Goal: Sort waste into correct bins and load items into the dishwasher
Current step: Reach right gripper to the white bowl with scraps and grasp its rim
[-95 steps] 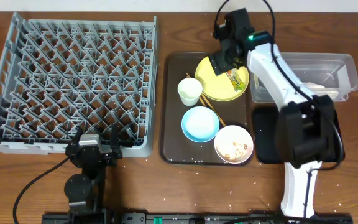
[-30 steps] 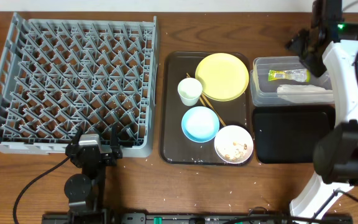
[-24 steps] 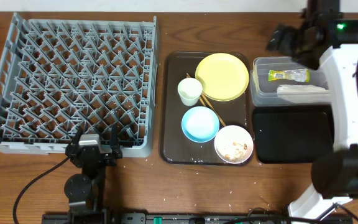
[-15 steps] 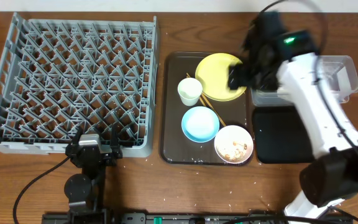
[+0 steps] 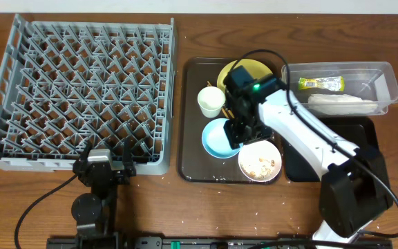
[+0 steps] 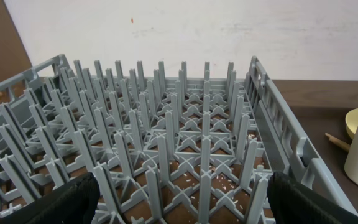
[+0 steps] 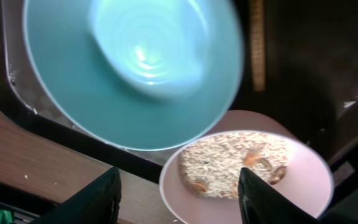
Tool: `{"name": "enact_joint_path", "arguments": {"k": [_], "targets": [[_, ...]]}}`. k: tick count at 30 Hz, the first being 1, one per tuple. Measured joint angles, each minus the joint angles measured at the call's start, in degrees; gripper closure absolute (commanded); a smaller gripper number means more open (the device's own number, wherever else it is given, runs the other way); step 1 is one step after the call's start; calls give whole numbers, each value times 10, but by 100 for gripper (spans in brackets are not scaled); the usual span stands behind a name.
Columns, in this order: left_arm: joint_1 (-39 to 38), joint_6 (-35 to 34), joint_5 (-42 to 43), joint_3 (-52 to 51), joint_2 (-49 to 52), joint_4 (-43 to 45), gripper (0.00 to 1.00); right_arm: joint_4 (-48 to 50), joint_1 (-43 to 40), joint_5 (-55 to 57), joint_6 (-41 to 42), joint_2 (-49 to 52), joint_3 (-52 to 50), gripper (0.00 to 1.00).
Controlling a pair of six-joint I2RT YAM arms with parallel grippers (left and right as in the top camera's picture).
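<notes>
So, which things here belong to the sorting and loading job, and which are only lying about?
Job: wrapper, napkin, food scraps, tub, black tray, plate, cup, blue bowl, white bowl, chopsticks, rack.

Lying about: brown tray, which only carries the dishes.

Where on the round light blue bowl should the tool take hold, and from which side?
Probably the thin rim of the round light blue bowl, from straight above, pinching its wall. It sits upright and empty on the dark brown tray, lip exposed. Its left edge in the overhead view looks freest: the small white cup and the white bowl of food scraps crowd other sides.
</notes>
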Motion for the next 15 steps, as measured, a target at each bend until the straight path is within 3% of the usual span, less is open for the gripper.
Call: {"name": "enact_joint_path", "arguments": {"k": [6,11,15], "targets": [[0,0,0,0,0,0,13,3,64,61,16,0,-46,57],[0,0,0,0,0,0,13,27,105,103,37,0,-94,60],[0,0,0,0,0,0,13,69,112,121,47,0,-132,78]]}}
